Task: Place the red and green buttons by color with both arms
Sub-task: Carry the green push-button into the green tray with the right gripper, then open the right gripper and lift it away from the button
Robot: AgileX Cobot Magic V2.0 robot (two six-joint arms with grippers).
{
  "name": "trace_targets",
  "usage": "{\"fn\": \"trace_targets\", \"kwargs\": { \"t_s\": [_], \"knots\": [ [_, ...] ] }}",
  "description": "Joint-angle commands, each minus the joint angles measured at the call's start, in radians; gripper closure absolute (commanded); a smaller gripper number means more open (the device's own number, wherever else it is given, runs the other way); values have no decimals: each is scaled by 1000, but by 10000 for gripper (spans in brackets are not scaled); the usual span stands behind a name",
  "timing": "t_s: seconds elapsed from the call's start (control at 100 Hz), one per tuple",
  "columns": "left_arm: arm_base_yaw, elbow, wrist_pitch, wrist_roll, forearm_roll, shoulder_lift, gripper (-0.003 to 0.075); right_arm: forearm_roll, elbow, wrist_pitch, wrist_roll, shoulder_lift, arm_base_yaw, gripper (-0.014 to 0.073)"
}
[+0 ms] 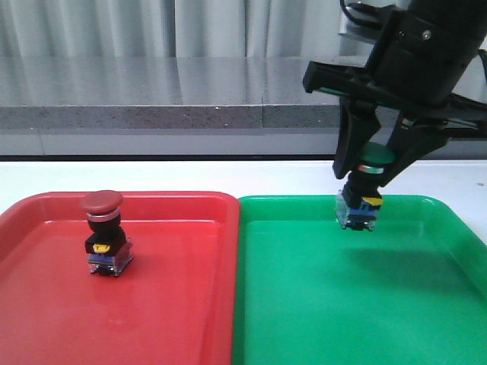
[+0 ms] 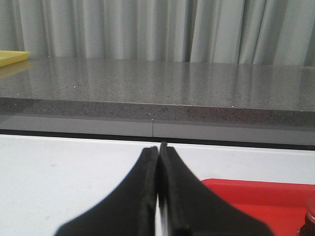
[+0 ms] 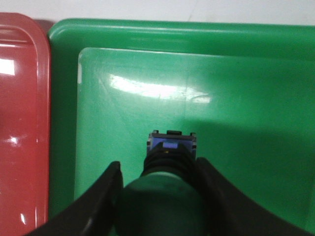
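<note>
Two buttons, two trays. Red button (image 1: 104, 231) upright on red tray (image 1: 190, 304), left. Right gripper (image 1: 370, 171) clamps green button (image 1: 364, 190) below cap, held over far part of green tray (image 1: 342, 319). Left gripper (image 2: 158, 162) shut, empty, left of red tray. Advice: lower straight, base flat on tray, then release; avoid tipping.

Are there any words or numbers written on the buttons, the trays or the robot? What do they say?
No readable text anywhere.
Red button: its yellow tab bears a small dark mark, too small to read.
Green button, held in the right end effector: yellow tab too small to read.
Red tray and green tray: plain, nothing written.
Left end effector: plain black.
</note>
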Motion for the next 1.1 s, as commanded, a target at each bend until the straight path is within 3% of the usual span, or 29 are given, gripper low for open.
{"fn": "trace_targets", "kwargs": {
  "t_s": [0.0,0.42,0.69,1.09],
  "knots": [
    [-1,12,-79,-9,-2,-32,741,15,-9,-57,4,-20,15,324],
    [-1,12,-79,-9,-2,-32,741,15,-8,-26,-4,85,21,309],
    [-1,12,-79,-9,-2,-32,741,15,-8,-22,-13,85,21,81],
    [-1,12,-79,-9,-2,-32,741,38,-22,22,-13,60,21,81]
  ]
}}
